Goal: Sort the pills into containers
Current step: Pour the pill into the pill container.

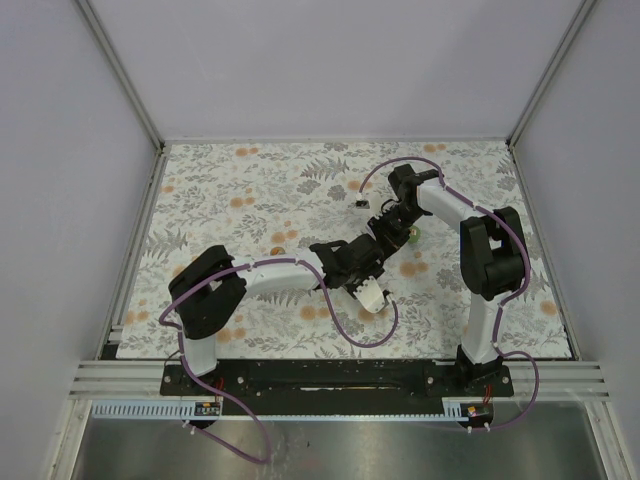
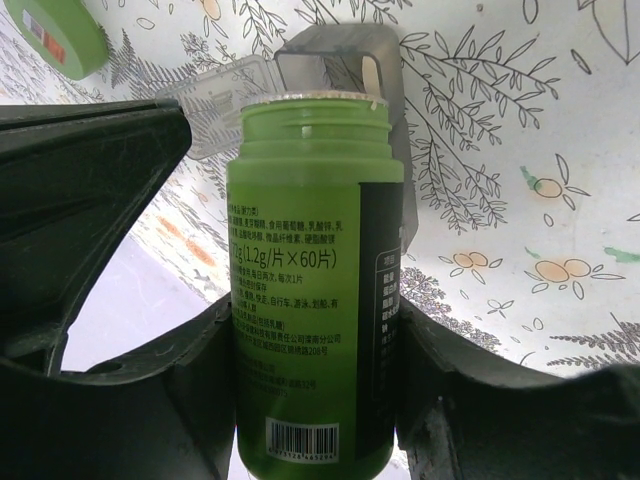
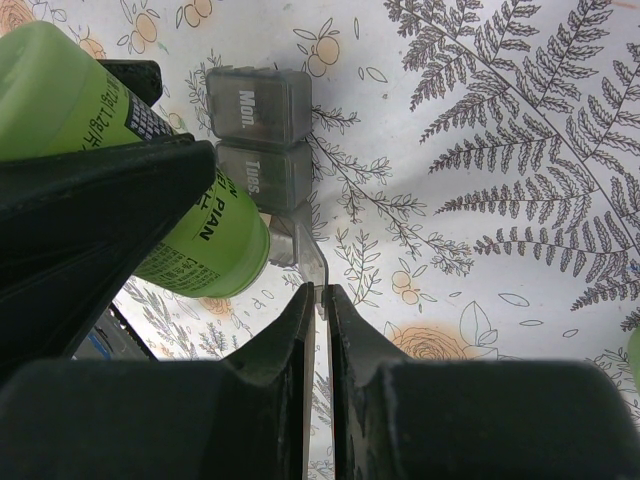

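Pills are not yet seen in the weekly organizer [image 3: 258,105]. The uncapped green bottle [image 2: 300,200] is clamped in the left pincer [image 2: 300,330] beside it, and one lid [image 3: 305,255] is pinched by the right pincer [image 3: 320,298]. Sorting is judged barely begun.

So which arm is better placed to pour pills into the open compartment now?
Left. The left gripper holds the uncapped green bottle, its mouth close to the pill organizer. The right gripper is shut on the compartment's lid, so it is occupied.
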You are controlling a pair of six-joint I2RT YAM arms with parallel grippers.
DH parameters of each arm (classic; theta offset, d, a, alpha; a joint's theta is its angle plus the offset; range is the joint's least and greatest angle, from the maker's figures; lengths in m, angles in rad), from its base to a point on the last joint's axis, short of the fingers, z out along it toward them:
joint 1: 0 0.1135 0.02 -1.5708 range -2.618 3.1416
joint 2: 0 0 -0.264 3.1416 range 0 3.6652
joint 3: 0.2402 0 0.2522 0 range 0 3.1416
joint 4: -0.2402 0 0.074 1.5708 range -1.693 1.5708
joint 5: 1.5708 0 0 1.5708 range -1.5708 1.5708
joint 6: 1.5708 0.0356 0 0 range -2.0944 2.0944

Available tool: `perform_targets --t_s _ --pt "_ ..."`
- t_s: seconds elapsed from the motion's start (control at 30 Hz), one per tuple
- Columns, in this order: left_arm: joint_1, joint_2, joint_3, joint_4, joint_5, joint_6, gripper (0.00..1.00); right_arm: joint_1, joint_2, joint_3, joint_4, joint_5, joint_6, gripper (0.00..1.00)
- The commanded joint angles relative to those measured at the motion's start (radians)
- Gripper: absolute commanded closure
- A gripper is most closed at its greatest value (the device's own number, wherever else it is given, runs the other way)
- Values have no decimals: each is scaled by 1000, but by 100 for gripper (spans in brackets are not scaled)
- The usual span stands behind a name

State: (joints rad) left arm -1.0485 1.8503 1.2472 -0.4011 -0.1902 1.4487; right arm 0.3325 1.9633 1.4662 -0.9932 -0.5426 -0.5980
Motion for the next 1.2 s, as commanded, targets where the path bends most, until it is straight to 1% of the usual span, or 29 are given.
perform_targets --t_s 0.0,0.63,0.97,1.17 --pt "-8 -23 -5 28 -32 32 100 -7 5 36 -12 -16 -19 97" --pt "-18 -7 18 28 -54 49 100 -6 8 40 -18 -17 -22 97" --pt "-27 12 64 -1 -74 -8 100 -4 6 39 -19 -17 -25 97" --pt "-31 12 54 18 -84 -27 100 -6 5 36 -19 -17 -26 97"
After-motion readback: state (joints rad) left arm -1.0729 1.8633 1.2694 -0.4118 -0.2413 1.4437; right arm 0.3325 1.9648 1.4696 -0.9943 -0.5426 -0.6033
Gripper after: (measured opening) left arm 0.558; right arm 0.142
